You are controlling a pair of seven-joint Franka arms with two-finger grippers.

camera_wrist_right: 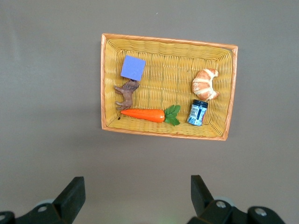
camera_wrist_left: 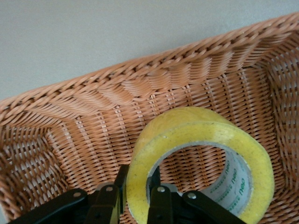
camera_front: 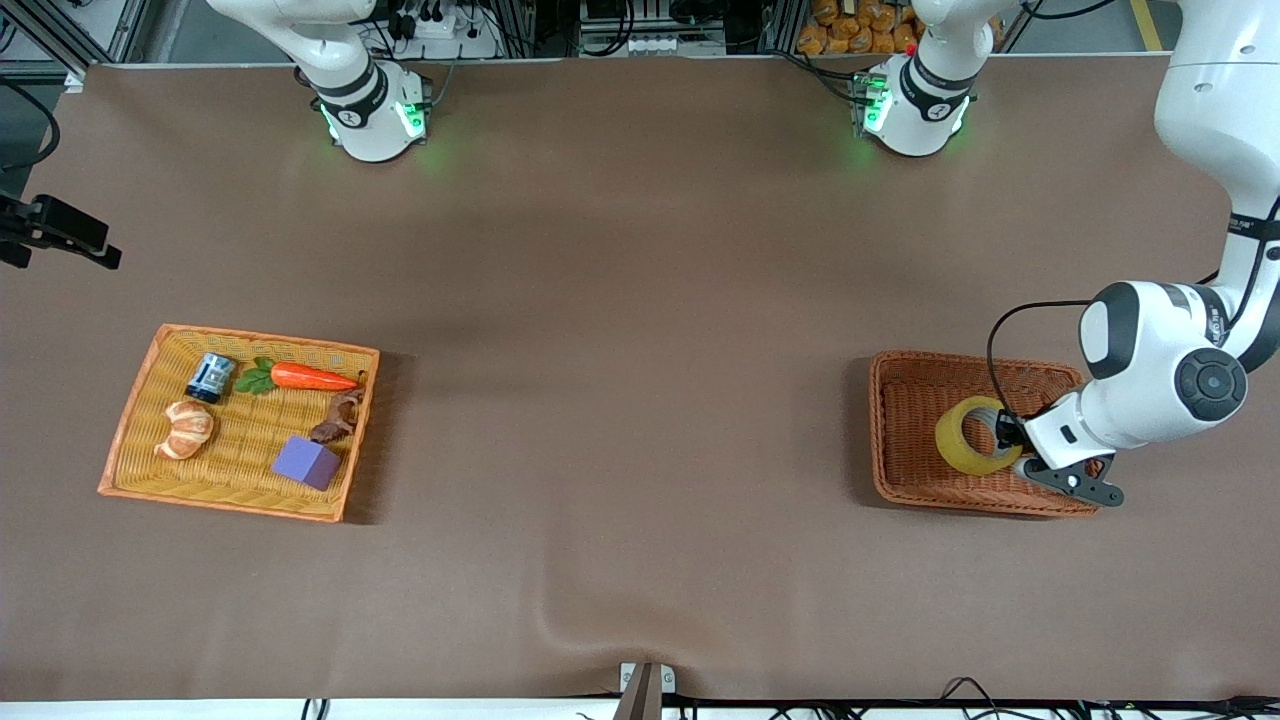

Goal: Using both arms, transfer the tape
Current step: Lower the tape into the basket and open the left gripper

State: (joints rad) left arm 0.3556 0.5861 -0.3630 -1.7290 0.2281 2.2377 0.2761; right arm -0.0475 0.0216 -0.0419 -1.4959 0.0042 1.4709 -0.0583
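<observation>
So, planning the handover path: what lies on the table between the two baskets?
Nothing: the front view shows only bare brown table between the yellow basket and the brown basket holding the tape.

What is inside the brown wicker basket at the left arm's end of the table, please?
Only the tape, its hole facing up in the brown basket, with the left hand shut on its wall. The basket floor under the hand is covered in the front view.

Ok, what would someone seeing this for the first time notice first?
Probably the yellowish tape, gripped through its rim by the left gripper in the brown wicker basket at the left arm's end. Next, the yellow tray at the right arm's end, holding a carrot, croissant and purple cube.
</observation>
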